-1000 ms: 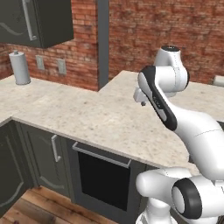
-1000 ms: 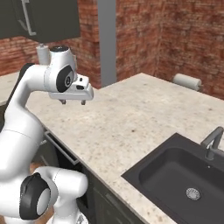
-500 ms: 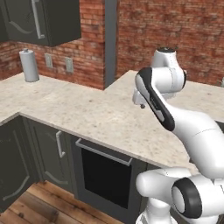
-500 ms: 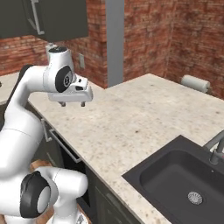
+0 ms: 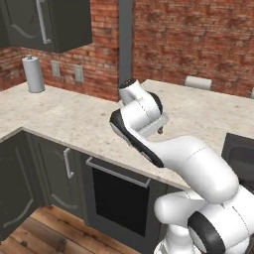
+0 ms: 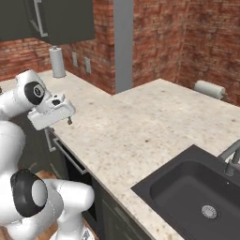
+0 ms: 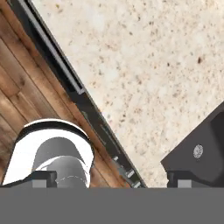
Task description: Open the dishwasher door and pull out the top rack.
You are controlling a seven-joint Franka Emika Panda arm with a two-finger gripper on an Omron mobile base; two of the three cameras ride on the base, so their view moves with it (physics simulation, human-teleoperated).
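The dishwasher door (image 5: 116,203) is a dark panel under the counter, standing shut, with its long silver bar handle (image 5: 116,172) along the top edge. That handle (image 6: 69,154) also runs below the counter's front edge in the right base view, and from above the handle (image 7: 50,43) lies beside the wooden floor. My gripper (image 5: 159,130) hovers over the speckled counter (image 5: 74,119) near its front edge, above and to the right of the handle. The gripper (image 6: 69,121) points down. Its fingertips stand wide apart, open and empty (image 7: 116,179). The top rack is hidden behind the door.
An upright paper towel roll (image 5: 33,74) stands at the back left and another roll (image 6: 209,89) lies at the back right. A dark sink (image 6: 192,192) with a faucet (image 6: 230,157) sits to the right. Narrow cabinet doors (image 5: 54,173) flank the dishwasher, above wooden floor (image 5: 49,233).
Both base views have shifted as the base moved. The arm has swung, bringing the hand lower and closer to the counter's front edge. The door stays shut.
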